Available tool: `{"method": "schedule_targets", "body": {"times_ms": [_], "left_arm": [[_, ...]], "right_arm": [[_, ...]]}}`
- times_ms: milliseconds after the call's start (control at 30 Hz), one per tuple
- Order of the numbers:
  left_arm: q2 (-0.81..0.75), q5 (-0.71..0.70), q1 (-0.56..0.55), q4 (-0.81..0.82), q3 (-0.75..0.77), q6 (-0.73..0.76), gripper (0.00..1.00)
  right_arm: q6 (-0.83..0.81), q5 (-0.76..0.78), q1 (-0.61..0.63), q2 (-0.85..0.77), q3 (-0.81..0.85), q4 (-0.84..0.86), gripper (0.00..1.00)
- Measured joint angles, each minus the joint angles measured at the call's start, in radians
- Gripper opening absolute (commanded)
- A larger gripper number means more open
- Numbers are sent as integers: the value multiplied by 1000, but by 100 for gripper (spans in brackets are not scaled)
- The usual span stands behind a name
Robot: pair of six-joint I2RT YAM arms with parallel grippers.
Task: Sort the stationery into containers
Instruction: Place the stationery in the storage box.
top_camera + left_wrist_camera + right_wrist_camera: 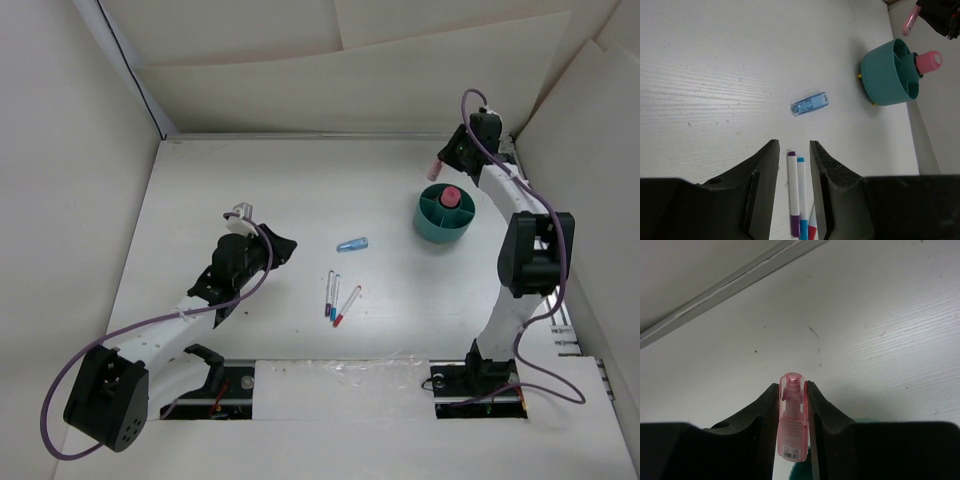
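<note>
Here the right gripper (791,387) clamps the pink marker (791,425) near the table's (250,180) far-right edge, just beyond the teal cup (437,232). The left gripper (790,150), jaws parted, hovers to the left of three pens (335,297); the light blue marker (352,244) lies alone on open tabletop.

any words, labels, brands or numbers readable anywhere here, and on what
No text can be read in any view.
pink marker, held in the right end effector: a small white sticker near its lower end, print too small to read.
light blue marker: faint marks on the barrel, too blurred to read.
</note>
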Motion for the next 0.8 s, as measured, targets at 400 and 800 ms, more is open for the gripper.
{"method": "schedule_targets", "body": {"times_ms": [400,800], "left_arm": [[6,0,0,0,0,0,28],[11,0,0,1,0,3,28]], "right_arm": [[-15,68,2,-53,-115,19,16],[-47,109,4,-76,-163,34,17]]}}
